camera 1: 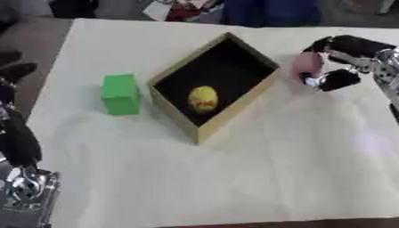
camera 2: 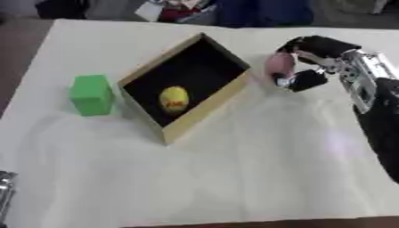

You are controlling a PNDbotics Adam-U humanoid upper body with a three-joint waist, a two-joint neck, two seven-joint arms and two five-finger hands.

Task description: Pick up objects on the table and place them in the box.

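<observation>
Pink object held beside the box's right rim
The pink object (camera 2: 277,65) is gripped by the curled right hand (camera 2: 311,62) beside the box (camera 2: 204,115), over bare table (camera 2: 257,169).

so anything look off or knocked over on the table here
Nothing spilled or damaged. The box sits turned cornerwise to the table edge, with a yellow egg-shaped object inside. The green block stands upright left of it. The right hand holds a pink object beside the box.

Pale table (camera 1: 234,187); dark floor (camera 1: 31,53) at left; clutter beyond far edge.
</observation>
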